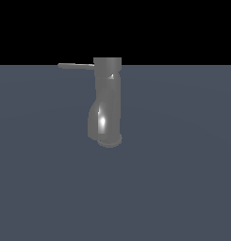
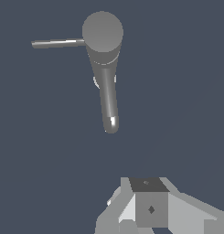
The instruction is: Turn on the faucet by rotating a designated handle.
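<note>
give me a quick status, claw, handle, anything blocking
Claw clear of the faucet, holding nothing; open or shut unclear. Handle untouched, sticking out toward the exterior view's left. Nothing seen between claw and handle.

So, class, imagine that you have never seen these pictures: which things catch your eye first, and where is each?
The glossy grey faucet stands alone mid-scene on a plain dark floor, with a bright highlight low on its bulging body. A thin handle juts from its top toward the exterior view's left. In the wrist view the hand shows apart from the faucet, touching nothing.
</note>
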